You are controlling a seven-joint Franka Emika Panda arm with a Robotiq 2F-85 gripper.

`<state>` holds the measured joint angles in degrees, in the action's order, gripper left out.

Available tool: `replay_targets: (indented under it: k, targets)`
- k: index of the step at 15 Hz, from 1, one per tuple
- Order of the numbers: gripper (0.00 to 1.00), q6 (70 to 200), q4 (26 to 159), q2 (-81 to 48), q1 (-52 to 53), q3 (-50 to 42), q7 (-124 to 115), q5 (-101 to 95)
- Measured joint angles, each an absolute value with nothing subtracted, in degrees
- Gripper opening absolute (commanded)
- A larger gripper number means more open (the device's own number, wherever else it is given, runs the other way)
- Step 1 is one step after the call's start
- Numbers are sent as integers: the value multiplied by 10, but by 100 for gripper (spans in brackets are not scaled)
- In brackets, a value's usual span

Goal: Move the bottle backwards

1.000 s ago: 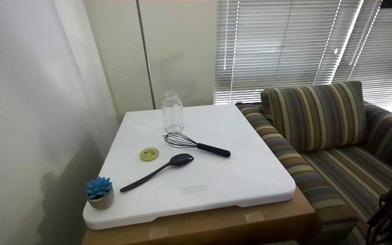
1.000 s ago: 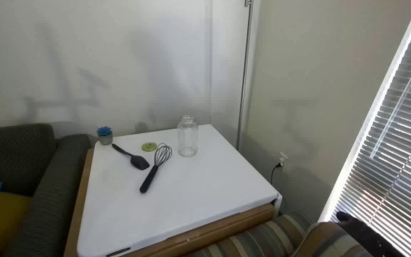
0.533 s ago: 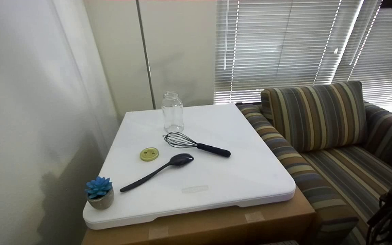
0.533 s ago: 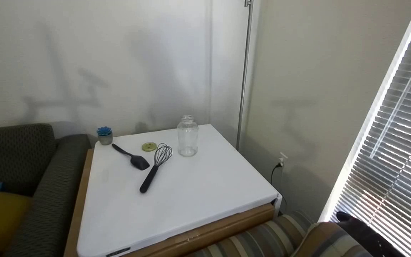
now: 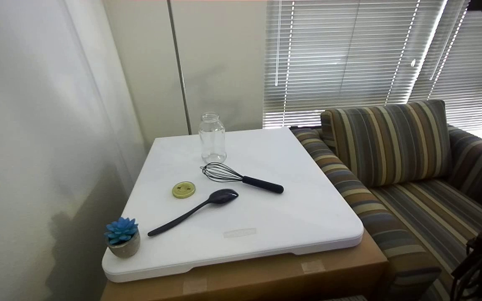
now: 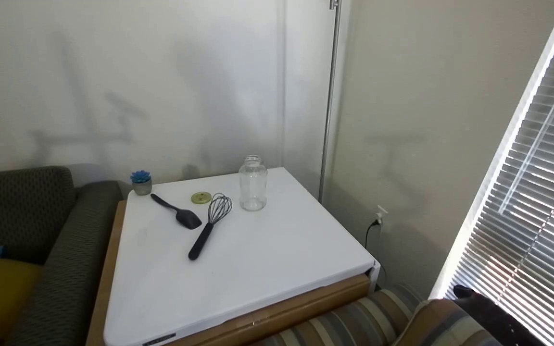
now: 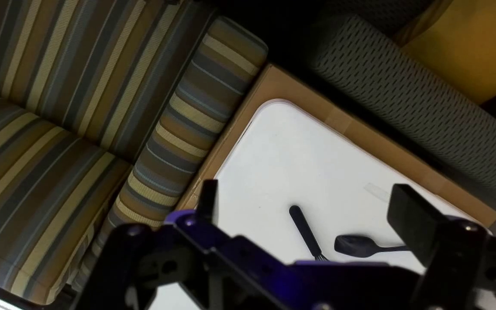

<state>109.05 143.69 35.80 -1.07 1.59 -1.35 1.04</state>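
The bottle, a clear empty glass jar, stands upright on the white table. It also shows in an exterior view, near the corner by the walls. The whisk's wire head lies close beside it. The bottle does not show in the wrist view. My gripper is open and empty in the wrist view, its two black fingers wide apart. It looks down over the table from above, with the whisk handle and spoon between the fingers in the picture. I cannot make out the gripper in either exterior view.
A black whisk, a black spoon, a yellow-green lid and a potted blue succulent are on the table. Walls stand close behind two sides. A striped armchair and a dark sofa border the table.
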Motion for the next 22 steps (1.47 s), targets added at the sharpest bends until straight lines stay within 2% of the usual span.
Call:
replay_targets:
  k: [15, 22]
  targets:
    - [100, 1098, 1424, 350, -10, 17, -14, 10]
    - [100, 1181, 1369, 257, 18, 29, 6, 10]
